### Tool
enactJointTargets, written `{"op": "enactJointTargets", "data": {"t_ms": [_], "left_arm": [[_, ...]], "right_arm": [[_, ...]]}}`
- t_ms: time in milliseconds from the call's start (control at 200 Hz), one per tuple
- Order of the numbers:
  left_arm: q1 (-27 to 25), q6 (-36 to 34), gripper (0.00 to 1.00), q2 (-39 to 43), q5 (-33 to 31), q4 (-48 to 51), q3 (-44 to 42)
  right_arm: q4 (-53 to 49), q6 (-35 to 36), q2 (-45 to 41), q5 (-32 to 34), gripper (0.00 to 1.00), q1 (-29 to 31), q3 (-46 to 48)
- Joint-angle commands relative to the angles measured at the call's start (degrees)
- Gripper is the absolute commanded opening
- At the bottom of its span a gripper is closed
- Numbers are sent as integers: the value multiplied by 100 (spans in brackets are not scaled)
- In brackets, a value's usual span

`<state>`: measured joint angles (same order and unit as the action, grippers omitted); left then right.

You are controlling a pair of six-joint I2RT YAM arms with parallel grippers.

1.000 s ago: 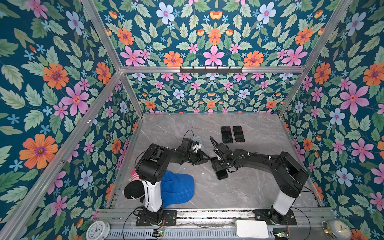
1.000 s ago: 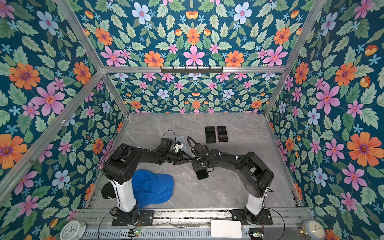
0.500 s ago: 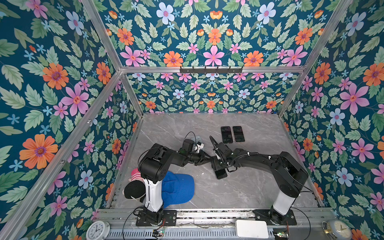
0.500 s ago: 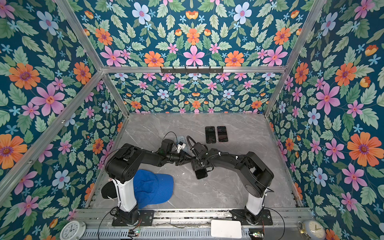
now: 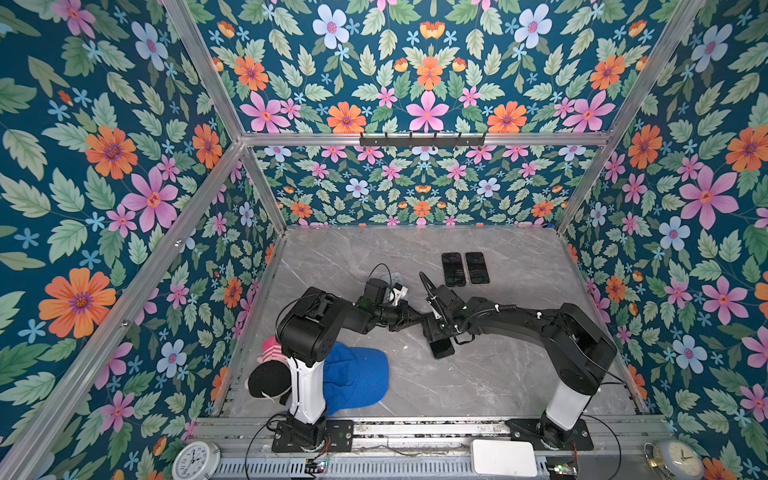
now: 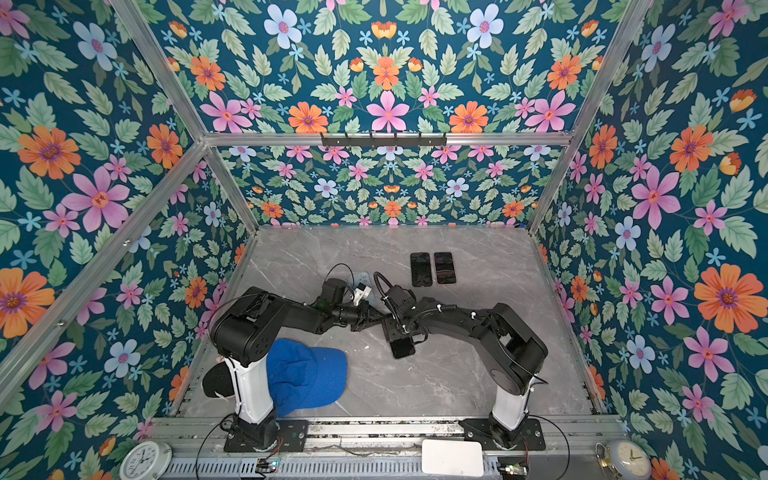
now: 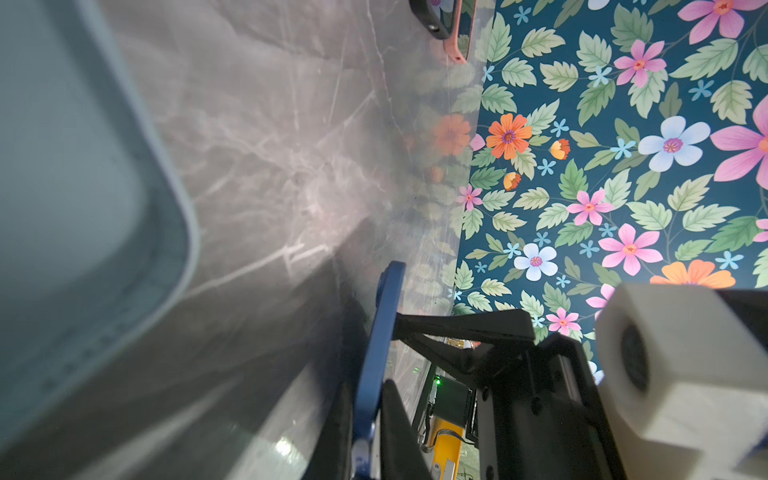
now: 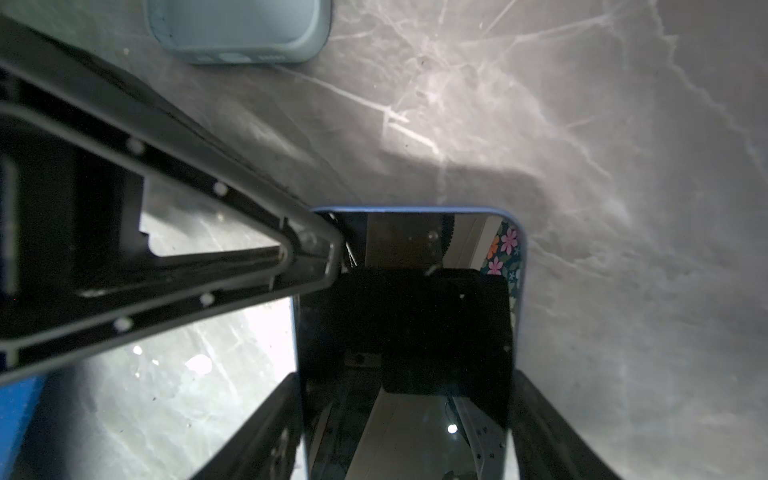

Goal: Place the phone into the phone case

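Both top views: marble table [image 5: 498, 374], floral walls [image 5: 428, 187], blue cap [image 5: 357, 380] near left; left gripper [image 5: 417, 322] and right gripper [image 5: 436, 334] clamp the phone [image 5: 442, 349].

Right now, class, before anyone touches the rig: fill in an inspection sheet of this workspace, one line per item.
Surface: grey marble table, no spills seen.
Job's things: phone held by both grippers; pale phone case lies empty, apart from it.
Clutter: two dark phones at the back; blue cap and black-and-pink item, front left.
Grippers: right gripper clamps the phone's long edges; left gripper pinches one corner.
Cables: black cable loop above the left wrist.
Surroundings: floral walls, hook rail, two clocks, white box.
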<state>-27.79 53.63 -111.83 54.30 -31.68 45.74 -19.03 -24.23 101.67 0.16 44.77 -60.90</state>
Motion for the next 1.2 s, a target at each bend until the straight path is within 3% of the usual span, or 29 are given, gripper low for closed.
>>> {"op": "enactJointTargets", "data": {"t_ms": [0,180,335,460,635,810,940,1110,1200], "left_arm": [[2,16,11,39,10,-100,-16],[2,22,10,89,38,-99,-15],[11,-9,9,235,28,-73,-5],[11,-9,8,282,-16,-84,32],[11,205,6,317,-25,-327,49],[36,591,4,455,-184,-792,4],[99,1152,3,504,-351,-1498,-119],[150,1994,2,462,-573,-2618,-198],[159,2239,2,430,-752,-2992,-234]], "right_arm": [[95,30,-16,71,54,4,-17],[-2,121,-66,115,58,3,-44],[-210,196,-218,-11,75,5,-158],[-368,239,-464,24,83,5,-184],[-773,223,-899,150,84,-2,-362],[-746,-487,-1456,-25,81,-10,-290],[-379,-1117,-2004,-517,79,-330,99],[877,-2227,-2865,-2042,76,-1416,1163],[1647,-2713,-3199,-2481,75,-1828,1705]]}}
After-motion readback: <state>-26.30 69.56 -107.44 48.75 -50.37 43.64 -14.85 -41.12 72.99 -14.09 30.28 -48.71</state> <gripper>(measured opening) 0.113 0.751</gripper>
